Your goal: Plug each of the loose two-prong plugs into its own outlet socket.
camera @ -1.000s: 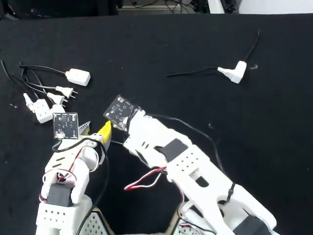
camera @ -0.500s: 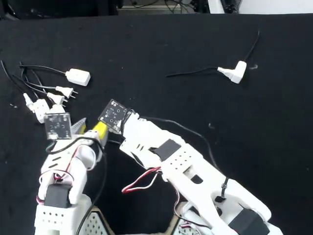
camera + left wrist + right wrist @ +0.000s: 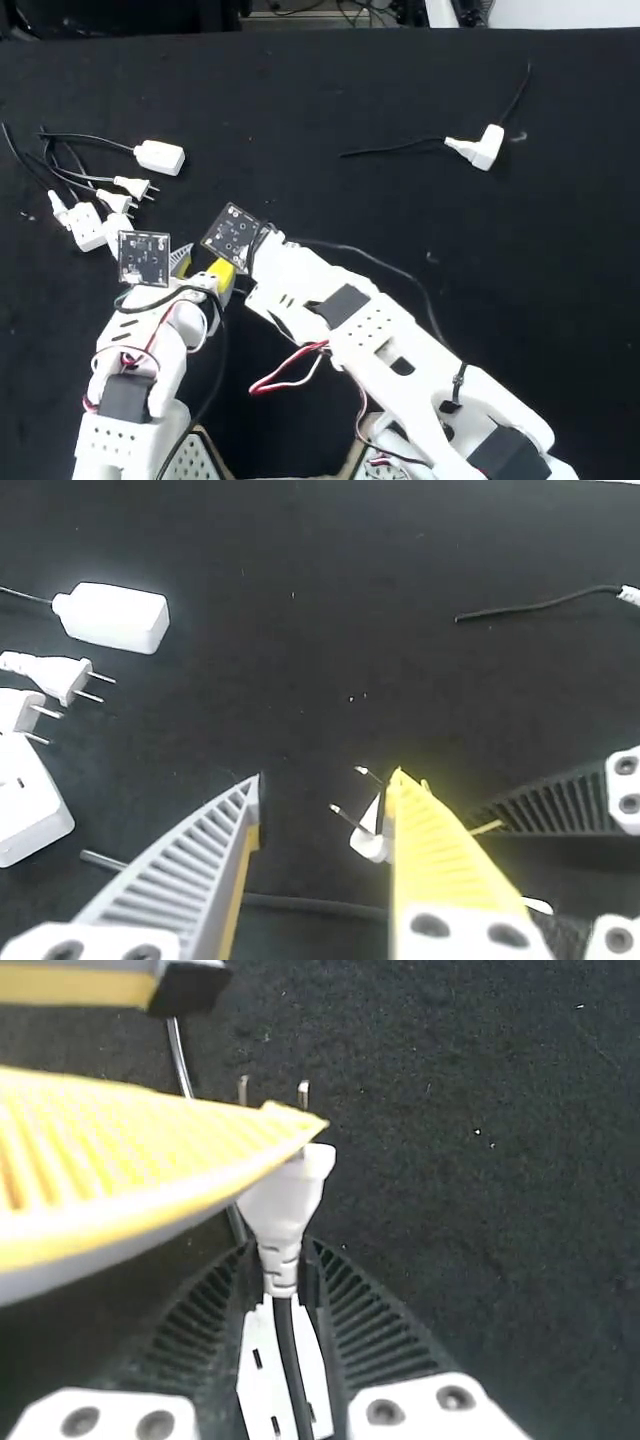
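Two-prong plug (image 3: 288, 1188) carrier, right gripper (image 3: 280, 1260): clamped on plug's cord boot | left gripper (image 3: 325, 780): about half open, empty, yellow finger against plug head, nearer outlet socket block (image 3: 88, 230) | plug: right of block in high view, well apart, long axis and prongs pointing roughly blockward.

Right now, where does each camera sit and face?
High view: above the table, looking down; left arm and right arm show.
Left wrist view: on the left arm, facing down past the open left gripper.
Right wrist view: on the right arm, behind the right gripper shut on a plug.
Both wrist views share that plug and the yellow finger.
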Tool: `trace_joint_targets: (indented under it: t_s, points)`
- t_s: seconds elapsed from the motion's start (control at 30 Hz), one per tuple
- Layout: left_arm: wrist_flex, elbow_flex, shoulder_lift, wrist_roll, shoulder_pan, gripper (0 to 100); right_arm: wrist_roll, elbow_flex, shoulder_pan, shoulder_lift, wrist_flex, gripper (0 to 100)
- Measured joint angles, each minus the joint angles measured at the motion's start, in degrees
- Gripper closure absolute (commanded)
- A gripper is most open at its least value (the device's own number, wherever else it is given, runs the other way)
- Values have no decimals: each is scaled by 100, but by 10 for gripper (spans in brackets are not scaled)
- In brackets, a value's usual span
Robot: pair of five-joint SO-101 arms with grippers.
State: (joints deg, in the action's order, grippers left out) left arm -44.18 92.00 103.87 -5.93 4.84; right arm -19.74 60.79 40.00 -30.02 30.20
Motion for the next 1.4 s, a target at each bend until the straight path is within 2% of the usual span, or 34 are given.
trace_joint_targets:
  t_s: [0.53,0.97,1.4]
  points:
    - [211,123,44,-9,-9,793,0,501,-9,-1389,149,988]
    - [211,123,0,-9,-9,793,325,712,-9,-1512,-44,988]
    - [211,123,26,44,-9,793,325,721,-9,-1512,-88,988]
